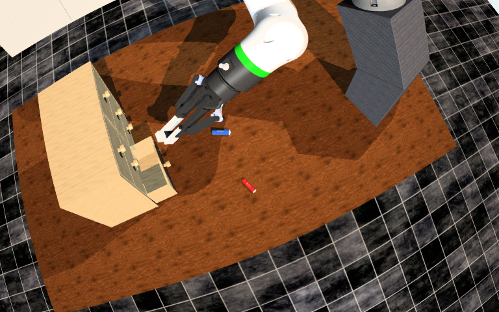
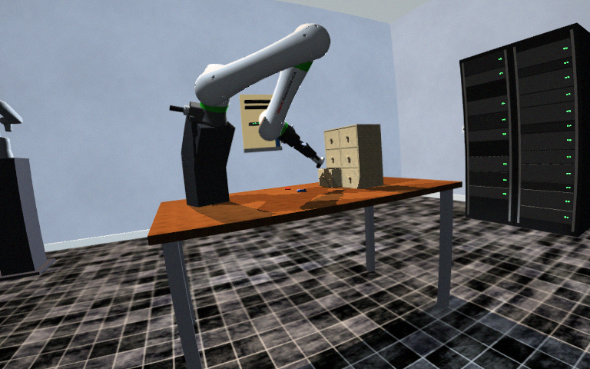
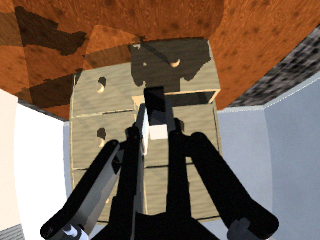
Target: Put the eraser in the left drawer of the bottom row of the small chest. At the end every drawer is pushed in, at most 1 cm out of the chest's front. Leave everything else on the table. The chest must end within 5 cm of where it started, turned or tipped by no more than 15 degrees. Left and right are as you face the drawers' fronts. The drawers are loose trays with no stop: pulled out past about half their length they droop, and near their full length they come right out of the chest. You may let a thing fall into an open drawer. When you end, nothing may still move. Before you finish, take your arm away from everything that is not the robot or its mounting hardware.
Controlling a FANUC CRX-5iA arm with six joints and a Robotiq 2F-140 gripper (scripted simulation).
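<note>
The chest (image 1: 73,129) (image 2: 369,156) (image 3: 87,150) stands upright on the table. Its bottom-left drawer (image 1: 164,194) (image 2: 323,178) (image 3: 197,55) is pulled partly out; the part of its floor visible in the top view is bare. The other drawers look pushed in. My gripper (image 1: 166,136) (image 2: 320,162) (image 3: 156,111) is nearly closed on a small block, the eraser, whose pale part (image 3: 158,132) shows between the fingers in the wrist view. The fingertips slant down toward the chest, just above the open drawer, near the upper end of its front in the top view. The fingers hide much of the eraser.
A blue cylinder (image 1: 220,132) (image 2: 300,190) lies on the table in front of the chest, below the gripper in the top view. A red cylinder (image 1: 248,184) (image 2: 287,188) lies farther out. Drawer knobs, such as one at the middle row (image 1: 135,164), stick out near the open drawer.
</note>
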